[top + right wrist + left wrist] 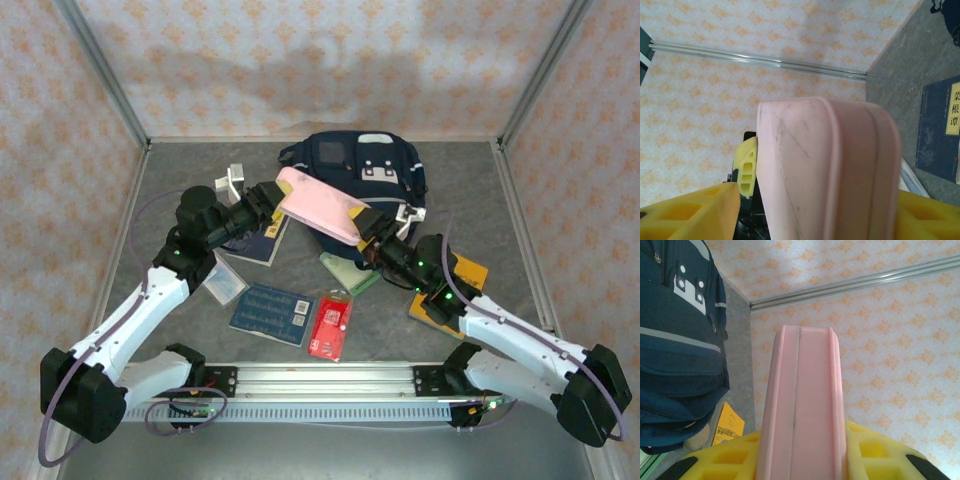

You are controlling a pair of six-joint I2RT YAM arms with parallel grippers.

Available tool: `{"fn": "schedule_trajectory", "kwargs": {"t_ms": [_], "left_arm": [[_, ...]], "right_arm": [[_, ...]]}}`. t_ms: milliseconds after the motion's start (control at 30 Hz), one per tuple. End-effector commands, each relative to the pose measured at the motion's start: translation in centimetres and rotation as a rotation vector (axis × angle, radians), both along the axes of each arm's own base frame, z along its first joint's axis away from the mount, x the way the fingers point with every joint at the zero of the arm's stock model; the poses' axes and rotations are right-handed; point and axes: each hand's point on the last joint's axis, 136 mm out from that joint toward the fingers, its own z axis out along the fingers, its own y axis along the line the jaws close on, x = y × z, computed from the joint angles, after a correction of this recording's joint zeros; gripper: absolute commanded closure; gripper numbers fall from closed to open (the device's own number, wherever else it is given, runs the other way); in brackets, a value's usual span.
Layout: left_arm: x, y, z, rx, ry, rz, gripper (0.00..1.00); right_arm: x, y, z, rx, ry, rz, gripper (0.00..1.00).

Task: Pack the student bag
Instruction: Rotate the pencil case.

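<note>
Just in front of the navy fabric bag [352, 160], a smooth, round-edged pink case [320, 205] is held aloft. The left gripper [277, 202] is clamped on one end. The right gripper [362, 226] straddles the other end; I cannot tell whether it grips.

A red packet [332, 325] lies just beside a blue card [270, 312] on the grey table [470, 180].

Peach floral-patterned walls [300, 60] box a grey tabletop [200, 160] — aluminium posts [100, 70] at the corners.
</note>
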Motion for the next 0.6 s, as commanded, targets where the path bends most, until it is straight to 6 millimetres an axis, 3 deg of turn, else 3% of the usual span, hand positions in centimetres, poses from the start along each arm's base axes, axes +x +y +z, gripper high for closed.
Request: {"fn": "schedule_trajectory", "kwargs": {"t_ms": [0,133,567], "left_arm": [[-0.6,-0.1,0.5,-0.009,-0.024,-0.013,0.71],[-0.6,-0.2,0.4,-0.023,-0.013,-0.021,0.71],[-1.4,-0.4,-0.3,-0.034,0.008,-0.035,0.66]], "right_arm": [[-0.3,-0.8,2.7,0.056,-0.095,-0.015,0.39],[-0.5,-0.8,2.9,0.052,-0.108,-0.012,0.50],[-0.5,-0.9,4.9,0.114,-0.145,-0.012,0.58]]}}
